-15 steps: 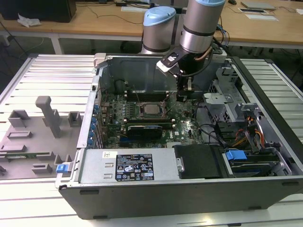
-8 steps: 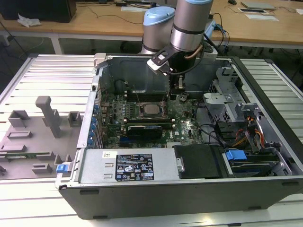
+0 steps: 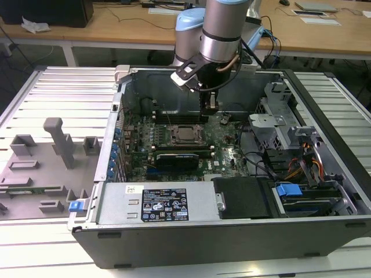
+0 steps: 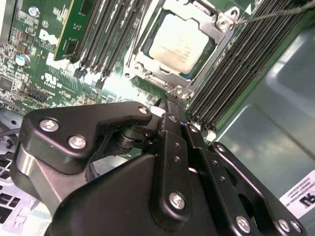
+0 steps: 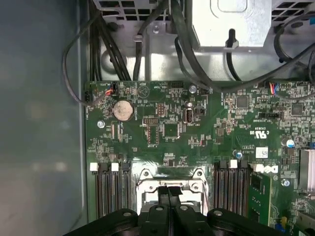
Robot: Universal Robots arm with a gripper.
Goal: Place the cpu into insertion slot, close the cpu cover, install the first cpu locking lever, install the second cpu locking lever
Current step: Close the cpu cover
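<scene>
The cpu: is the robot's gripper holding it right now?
No, in the second wrist view the cpu sits framed by the cpu cover, apart from the gripper.

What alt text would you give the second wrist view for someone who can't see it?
A pale square cpu lies in its insertion slot on a green motherboard, with the silver cpu cover framing it. The robot's black hand looms in the foreground, its tip close to the slot; rows of black memory slots run on either side.
</scene>
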